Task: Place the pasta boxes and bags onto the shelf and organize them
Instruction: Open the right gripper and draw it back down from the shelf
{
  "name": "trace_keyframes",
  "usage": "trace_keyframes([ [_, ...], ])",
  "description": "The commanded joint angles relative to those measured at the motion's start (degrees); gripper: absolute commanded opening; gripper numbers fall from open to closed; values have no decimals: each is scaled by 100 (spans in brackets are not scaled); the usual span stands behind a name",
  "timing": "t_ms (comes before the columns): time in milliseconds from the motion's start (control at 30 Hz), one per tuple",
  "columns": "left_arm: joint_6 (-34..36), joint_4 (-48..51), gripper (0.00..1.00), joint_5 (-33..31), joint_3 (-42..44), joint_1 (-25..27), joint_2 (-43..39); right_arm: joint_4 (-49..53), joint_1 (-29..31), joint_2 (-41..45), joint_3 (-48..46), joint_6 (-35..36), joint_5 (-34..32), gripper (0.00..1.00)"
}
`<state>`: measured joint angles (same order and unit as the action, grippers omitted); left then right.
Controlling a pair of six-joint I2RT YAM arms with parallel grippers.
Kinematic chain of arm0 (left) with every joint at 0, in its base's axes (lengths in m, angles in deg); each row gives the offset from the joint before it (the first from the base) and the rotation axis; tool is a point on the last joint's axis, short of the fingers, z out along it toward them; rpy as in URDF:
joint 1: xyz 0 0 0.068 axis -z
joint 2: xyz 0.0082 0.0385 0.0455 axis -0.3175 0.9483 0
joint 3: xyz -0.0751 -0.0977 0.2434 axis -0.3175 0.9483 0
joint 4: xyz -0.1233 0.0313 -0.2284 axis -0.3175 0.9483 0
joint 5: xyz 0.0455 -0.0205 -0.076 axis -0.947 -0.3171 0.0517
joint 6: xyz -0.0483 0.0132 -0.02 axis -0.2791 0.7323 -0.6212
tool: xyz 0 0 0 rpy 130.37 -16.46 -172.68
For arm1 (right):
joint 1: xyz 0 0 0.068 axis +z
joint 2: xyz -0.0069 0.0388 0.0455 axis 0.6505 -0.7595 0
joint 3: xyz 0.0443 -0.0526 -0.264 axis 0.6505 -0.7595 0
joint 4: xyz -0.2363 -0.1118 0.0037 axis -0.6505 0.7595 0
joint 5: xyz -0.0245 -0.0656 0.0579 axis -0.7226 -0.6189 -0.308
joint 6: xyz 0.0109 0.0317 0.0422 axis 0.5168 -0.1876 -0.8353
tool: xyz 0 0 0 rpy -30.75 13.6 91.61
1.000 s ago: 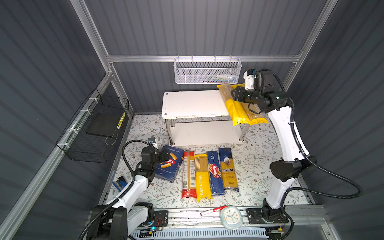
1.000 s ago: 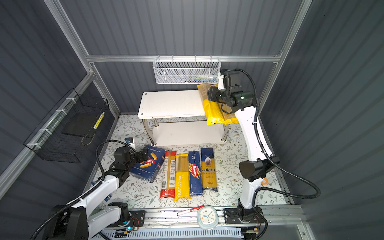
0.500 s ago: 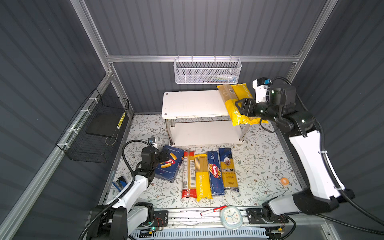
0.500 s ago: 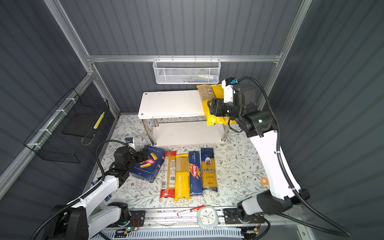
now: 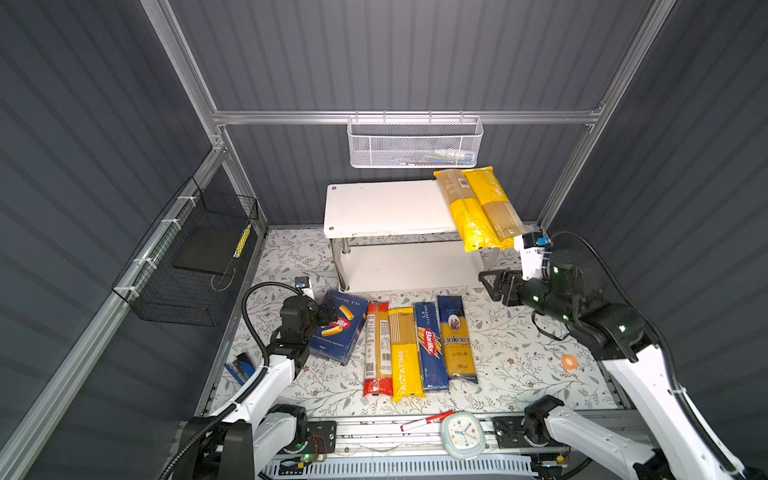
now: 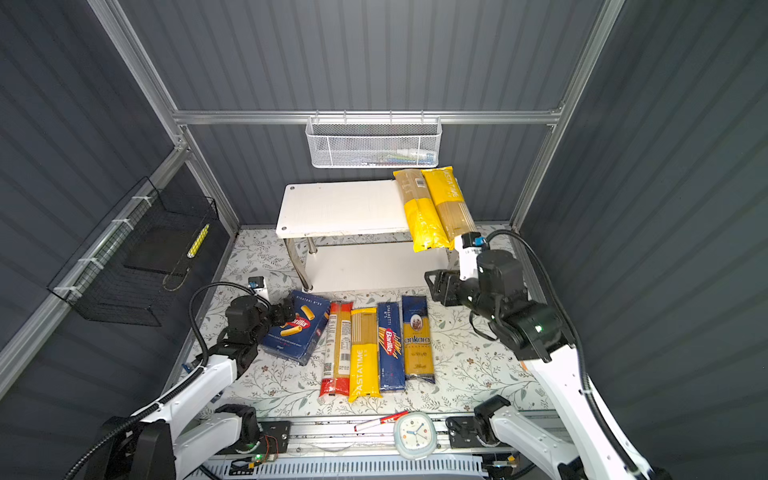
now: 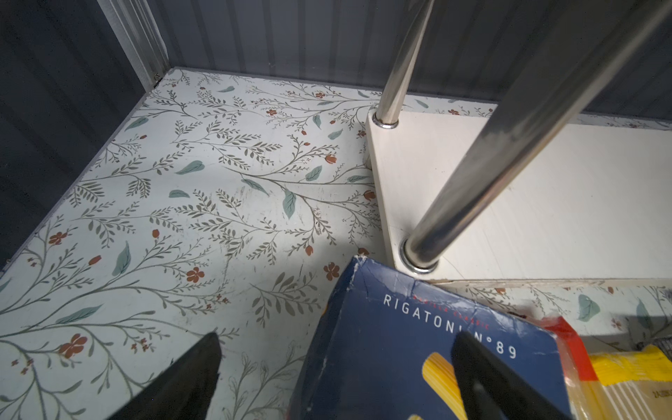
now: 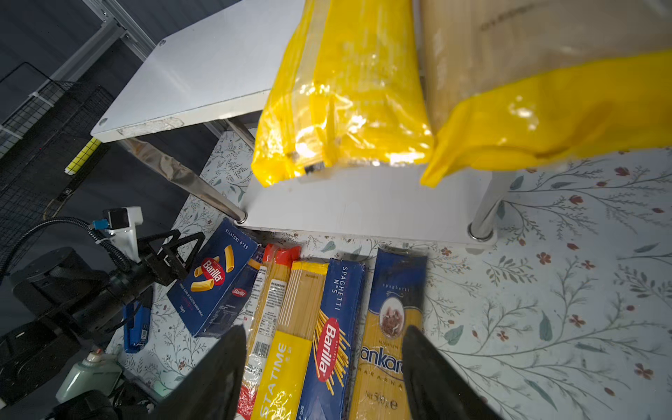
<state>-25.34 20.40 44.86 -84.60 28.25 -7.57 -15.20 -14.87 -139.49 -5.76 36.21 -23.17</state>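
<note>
the right arm has left the shelf. a second ago its jaws were up at the right end of the top board, on the yellow bags; now they are still high, out in front of the shelf at about the height of the top board, above the table and just right of the far end of the blue-yellow bag. the right jaws are spread and hold nothing; in the right wrist view only the row of packs shows between their two dark tips.

the two yellow bags have stayed where they were let go. they lie side by side on the right end of the top board, slightly skewed, with their near ends hanging past the board's near edge. the rest of the top board and the lower board are bare.

nothing else has moved. the wide blue box, the red-ended bag, the third yellow bag, the narrow blue box and the blue-yellow bag still lie in a row on the table, near the shelf. the left arm waits as before at the wide box, its left jaws open with the box's left edge between them, not clamped.

so the drop-off looks finished: two packs are up and five are left. the right arm seems to be coming back for another, and the blue-yellow bag is closest. the overhanging ends may need a push farther in.
</note>
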Motion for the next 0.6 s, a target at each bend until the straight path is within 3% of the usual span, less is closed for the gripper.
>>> trace_keyframes([
  [0,27,-112,99,-57,13,39,19,-128,89,285,-515,-233,224,61],
  [200,-78,-110,100,-116,-44,39,111,-746,91,327,-1823,-428,723,67],
  [400,-129,-89,99,-241,-23,37,77,-1538,90,221,-2805,-792,358,78],
  [467,-129,-54,99,-237,-90,39,184,-2077,26,-76,-3081,-1012,662,85],
  [567,-128,30,100,-241,-210,37,355,-3269,-95,-658,-3499,-1585,1610,86],
])
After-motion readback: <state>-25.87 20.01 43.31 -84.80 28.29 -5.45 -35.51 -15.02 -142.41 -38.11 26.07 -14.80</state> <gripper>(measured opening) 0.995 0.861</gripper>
